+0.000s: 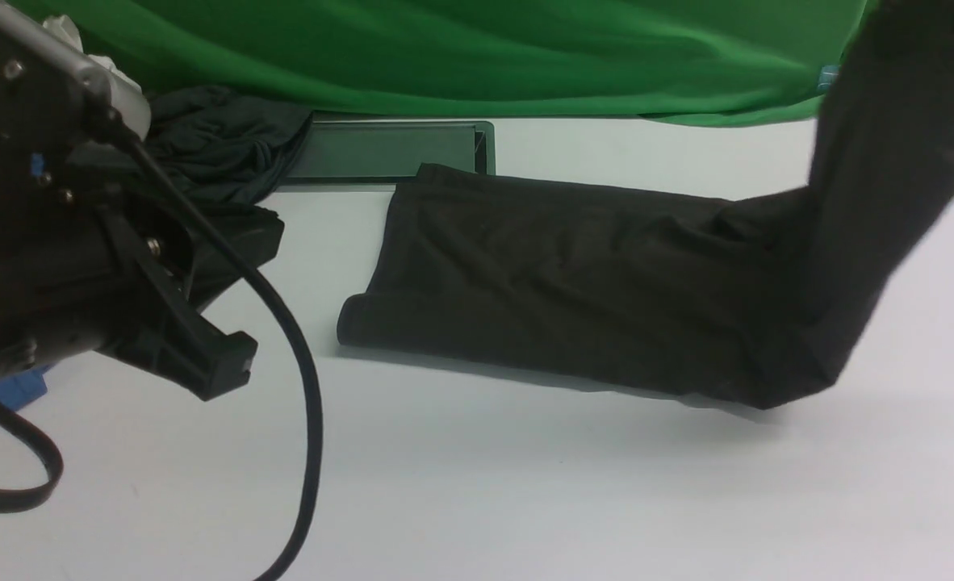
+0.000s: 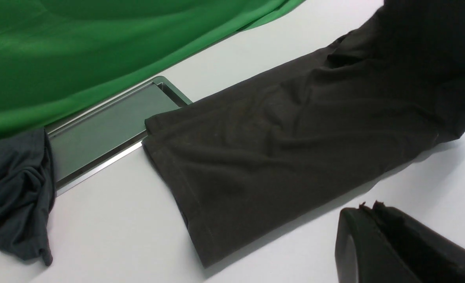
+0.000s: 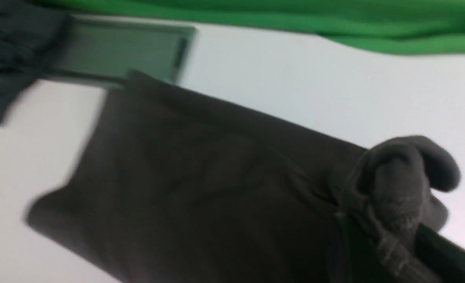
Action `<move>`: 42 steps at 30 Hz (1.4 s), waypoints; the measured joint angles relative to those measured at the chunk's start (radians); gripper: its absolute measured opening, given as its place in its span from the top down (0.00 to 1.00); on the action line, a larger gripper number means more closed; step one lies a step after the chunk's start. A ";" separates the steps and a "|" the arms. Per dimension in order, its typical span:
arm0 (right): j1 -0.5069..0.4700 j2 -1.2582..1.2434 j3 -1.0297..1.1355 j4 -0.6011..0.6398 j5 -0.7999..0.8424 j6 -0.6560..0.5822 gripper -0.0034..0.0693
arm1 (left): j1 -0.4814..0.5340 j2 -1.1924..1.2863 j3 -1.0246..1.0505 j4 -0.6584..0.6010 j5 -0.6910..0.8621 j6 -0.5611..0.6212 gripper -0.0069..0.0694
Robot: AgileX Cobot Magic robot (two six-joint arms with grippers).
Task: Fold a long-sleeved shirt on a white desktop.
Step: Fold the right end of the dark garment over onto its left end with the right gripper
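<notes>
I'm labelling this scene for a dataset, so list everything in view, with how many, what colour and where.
long-sleeved shirt: one, black-brown, partly on the desktop, its right-hand part lifted
white desktop: one, white, under the shirt
tray-like item: one, dark green-grey, beyond the shirt's far left corner
crumpled garment: one, dark grey-teal, beside the tray-like item, to its left
cloth backdrop: one, green, behind the desktop
blue item: one, blue, at the left, partly hidden by the left arm
left fingers: one pair, black, shut, holding nothing
right fingers: one pair, dark, clamped on bunched shirt fabric
</notes>
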 joint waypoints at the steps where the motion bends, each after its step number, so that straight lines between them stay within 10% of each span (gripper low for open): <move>1: 0.013 0.000 -0.002 0.017 -0.012 0.000 0.83 | 0.000 0.000 0.000 0.000 0.000 0.000 0.89; 34: 0.429 0.517 -0.395 0.239 -0.127 0.014 0.82 | 0.000 0.000 0.001 0.006 0.002 -0.001 0.89; 37: 0.436 0.529 -0.395 0.247 -0.155 0.032 0.73 | 0.000 0.000 0.001 0.006 0.001 -0.001 0.89; 42: 0.438 0.527 -0.396 0.276 -0.213 0.056 0.28 | 0.000 0.000 0.001 0.006 0.000 -0.001 0.89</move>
